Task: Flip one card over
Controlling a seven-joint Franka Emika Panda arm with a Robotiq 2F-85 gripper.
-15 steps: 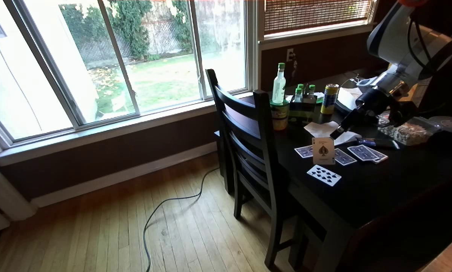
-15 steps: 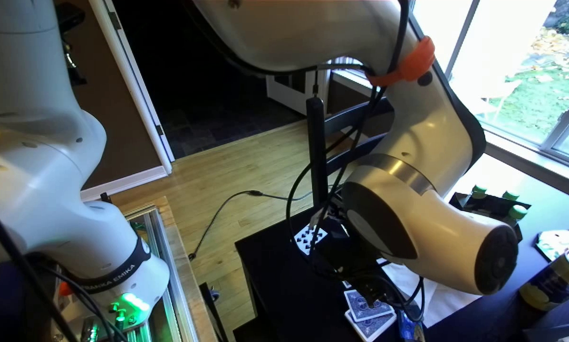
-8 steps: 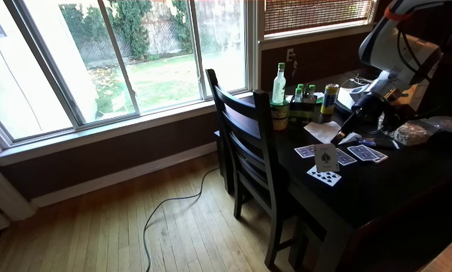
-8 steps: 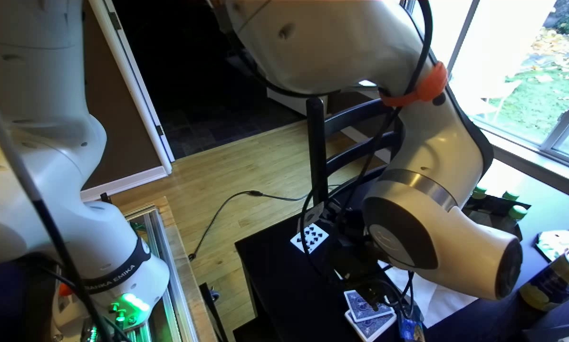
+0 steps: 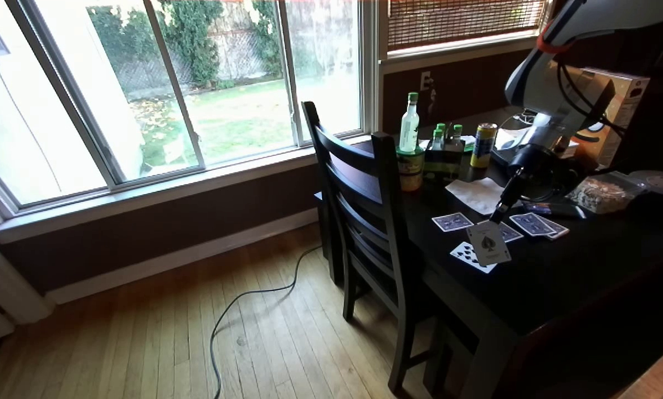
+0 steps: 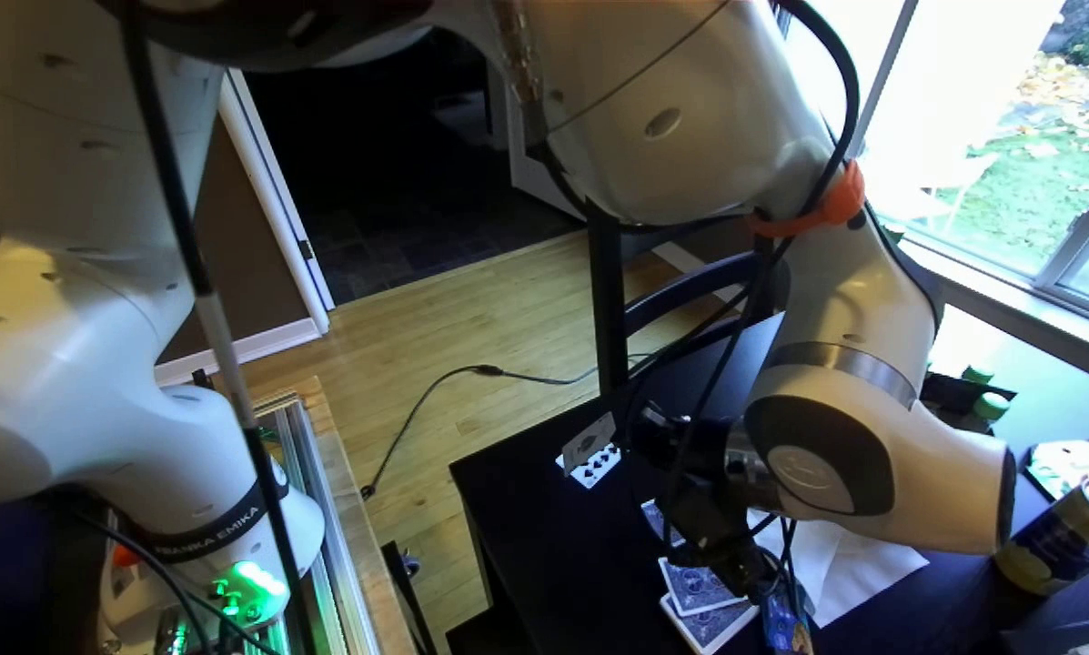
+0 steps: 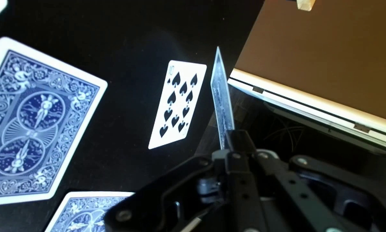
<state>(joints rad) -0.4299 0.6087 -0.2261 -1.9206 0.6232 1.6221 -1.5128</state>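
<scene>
My gripper [image 7: 230, 146] is shut on an ace of spades card [image 5: 490, 244], gripping it near one end. In an exterior view the ace's face shows, tilted, and it overlaps the ten of spades [image 5: 464, 256] in the picture. In the wrist view the held card [image 7: 222, 93] is nearly edge-on with its blue back showing, standing out from the fingertips, apart from the table. The ten of spades lies face up on the table in the wrist view [image 7: 178, 103]. Face-down blue cards lie nearby, one [image 7: 34, 129] large at the left of the wrist view.
The dark table [image 5: 564, 277] also bears a white paper [image 5: 475, 195], a dark blue packet [image 5: 553, 209], a clear food tub [image 5: 602, 194], a can [image 5: 483, 145] and green-capped bottles [image 5: 409, 126]. A black chair [image 5: 386, 199] stands at its edge.
The held ace has moved right and down in an exterior view and turned from upright to tilted. The arm has moved with it, uncovering more of the face-down card at the left.
</scene>
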